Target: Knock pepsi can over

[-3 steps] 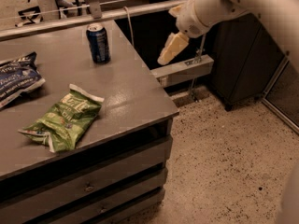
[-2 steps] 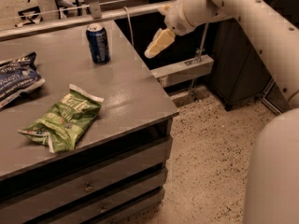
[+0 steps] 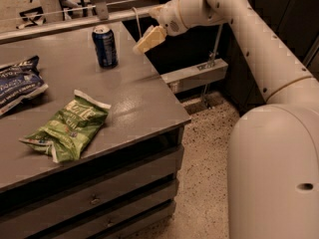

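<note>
The pepsi can [image 3: 105,46], dark blue with a silver top, stands upright near the back right of the grey table [image 3: 144,101]. My gripper [image 3: 147,40] hangs at the end of the white arm [image 3: 234,19], just right of the can at about its height, above the table's right edge. A small gap separates it from the can.
A green snack bag [image 3: 67,126] lies at the table's front middle. A blue crinkled snack bag [image 3: 17,81] lies at the left edge. A rail [image 3: 75,21] runs along the table's back. Drawers sit under the tabletop; speckled floor lies to the right.
The gripper has moved left toward the can, from well off the table's right side to just beside it. The can has not moved.
</note>
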`<state>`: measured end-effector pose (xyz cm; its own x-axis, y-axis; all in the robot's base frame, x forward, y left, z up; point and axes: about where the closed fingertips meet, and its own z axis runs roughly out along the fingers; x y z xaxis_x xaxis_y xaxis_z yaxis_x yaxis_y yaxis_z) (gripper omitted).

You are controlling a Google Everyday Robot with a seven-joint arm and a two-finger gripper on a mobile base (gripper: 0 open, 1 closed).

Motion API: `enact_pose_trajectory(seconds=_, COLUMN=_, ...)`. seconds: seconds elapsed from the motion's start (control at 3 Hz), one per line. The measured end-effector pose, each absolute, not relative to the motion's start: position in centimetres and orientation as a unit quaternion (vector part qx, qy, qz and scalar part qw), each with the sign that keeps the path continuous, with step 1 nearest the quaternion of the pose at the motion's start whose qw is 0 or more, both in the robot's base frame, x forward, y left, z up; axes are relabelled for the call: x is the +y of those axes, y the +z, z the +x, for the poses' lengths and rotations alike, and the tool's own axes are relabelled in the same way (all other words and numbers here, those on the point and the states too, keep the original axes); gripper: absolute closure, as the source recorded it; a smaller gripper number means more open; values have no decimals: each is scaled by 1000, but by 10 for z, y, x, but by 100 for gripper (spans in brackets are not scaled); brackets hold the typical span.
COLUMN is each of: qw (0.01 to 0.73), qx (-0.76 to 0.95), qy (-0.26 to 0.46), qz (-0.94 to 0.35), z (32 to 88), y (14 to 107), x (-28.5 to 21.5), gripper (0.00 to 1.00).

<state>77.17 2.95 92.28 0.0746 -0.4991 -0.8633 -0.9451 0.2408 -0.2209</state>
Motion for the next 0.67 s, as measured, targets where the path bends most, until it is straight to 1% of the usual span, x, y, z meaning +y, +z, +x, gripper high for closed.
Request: enact_pose_trajectory(seconds=0.67, qw=469, qx=599, qy=312, qz=-569, z=758, y=911, x=83, gripper=0)
